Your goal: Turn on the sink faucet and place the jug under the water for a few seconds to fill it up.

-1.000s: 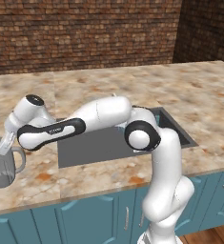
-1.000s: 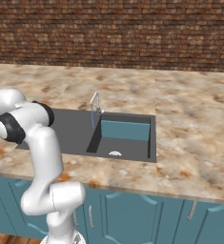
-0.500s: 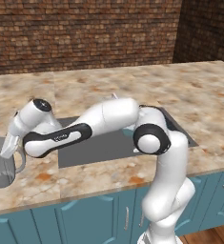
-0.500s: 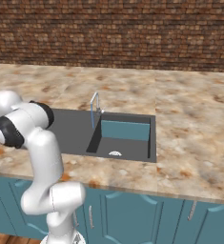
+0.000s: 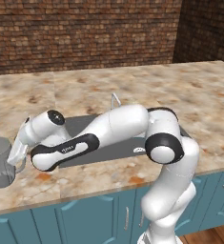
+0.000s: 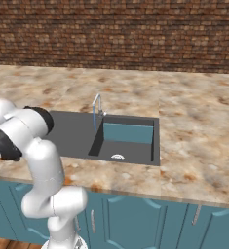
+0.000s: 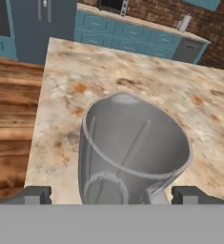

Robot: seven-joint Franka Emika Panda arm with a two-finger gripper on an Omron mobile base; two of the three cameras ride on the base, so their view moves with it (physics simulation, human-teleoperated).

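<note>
The translucent grey jug (image 5: 0, 164) stands upright on the counter at the far left, near its front edge. My gripper (image 5: 14, 153) hangs at the jug's right rim, by the handle. In the hand view the jug (image 7: 132, 147) sits between the spread fingertips (image 7: 36, 194) of my gripper (image 7: 112, 194), which is open, and I look down into its mouth. The left tip stands apart from the jug wall. The thin faucet (image 6: 96, 111) rises at the back edge of the sink (image 6: 128, 146), and no water runs. My arm covers much of the sink (image 5: 80, 126) in the left base view.
The speckled stone counter (image 6: 194, 121) spreads around the basin, with a brick wall (image 6: 116, 34) behind. The counter's end edge (image 7: 37, 119) drops to a wooden floor just beyond the jug. Teal cabinets (image 6: 135, 219) run below the front edge.
The hand has edged slightly down and to the right at the jug's rim, and the elbow has swung right and forward. The jug and faucet have not moved.
</note>
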